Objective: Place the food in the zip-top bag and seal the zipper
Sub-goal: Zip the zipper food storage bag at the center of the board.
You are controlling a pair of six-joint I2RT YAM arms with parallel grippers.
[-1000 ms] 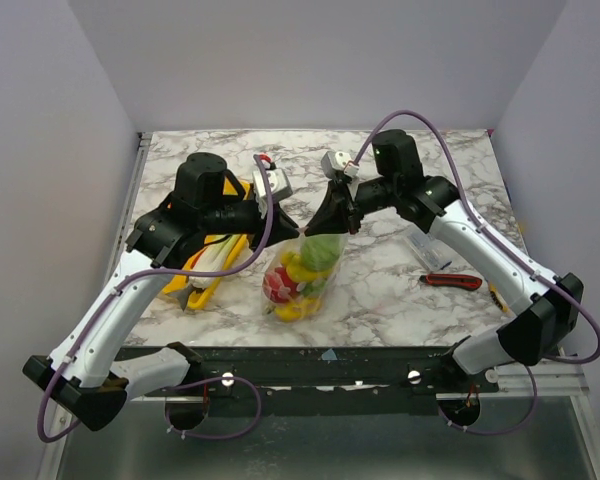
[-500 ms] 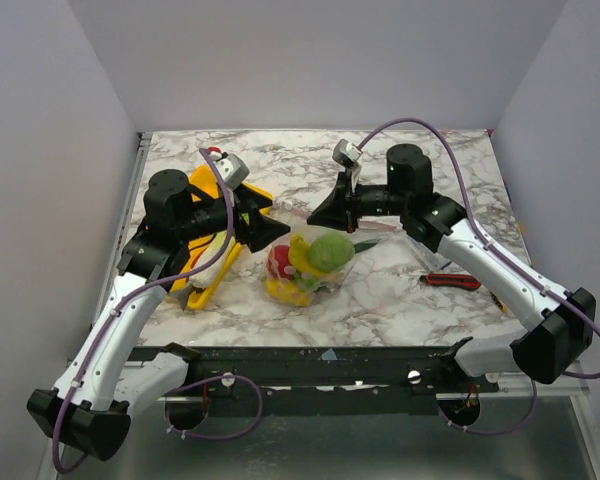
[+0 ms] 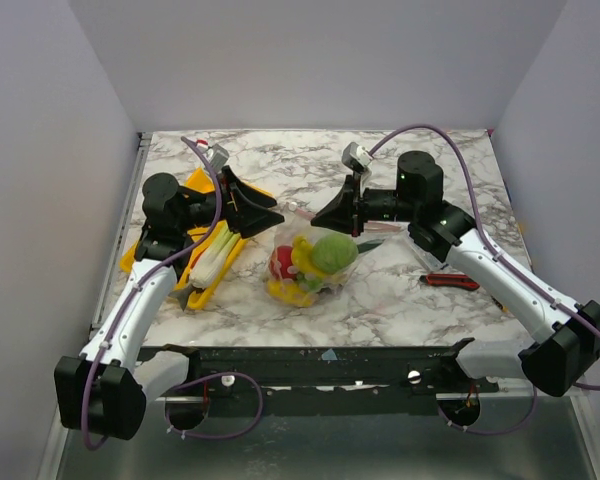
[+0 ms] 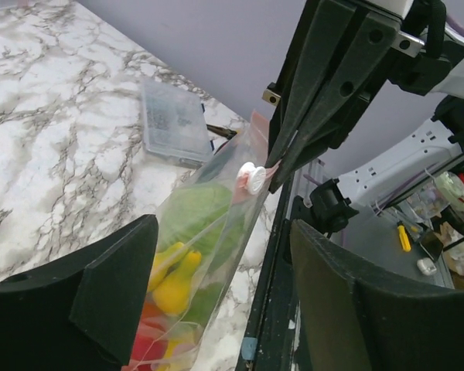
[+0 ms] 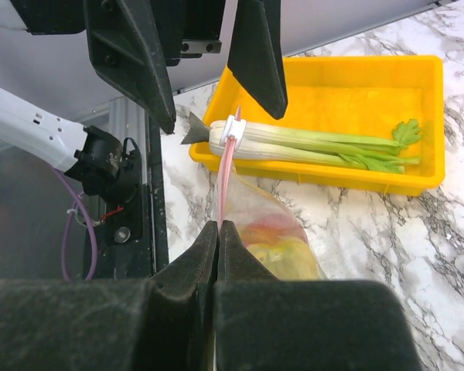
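Observation:
The zip-top bag (image 3: pixel 310 268) hangs from my right gripper with a round green piece (image 3: pixel 330 252), a red piece (image 3: pixel 279 262) and yellow food (image 3: pixel 298 291) inside. My right gripper (image 3: pixel 318 222) (image 5: pixel 218 226) is shut on one end of the pink zipper (image 5: pixel 226 170). From there the strip runs as one thin line to a white slider (image 5: pixel 232 127) (image 4: pixel 253 178) at the far end. My left gripper (image 3: pixel 268 218) (image 4: pixel 224 232) stands open just left of the bag and touches nothing. Thin green stalks (image 5: pixel 325 143) lie in the yellow tray (image 5: pixel 332 85).
The yellow tray (image 3: pixel 195 285) sits at the left under my left arm. A red-handled tool (image 3: pixel 452 281) lies right of the bag, and a clear packet of grey bits (image 4: pixel 170 120) lies beyond it. The table's near edge is close below the bag.
My left gripper opened, let go of the bag's zipper end and drew back to the left. The bag went from hanging between both grippers to hanging from the right one. The right gripper kept its hold.

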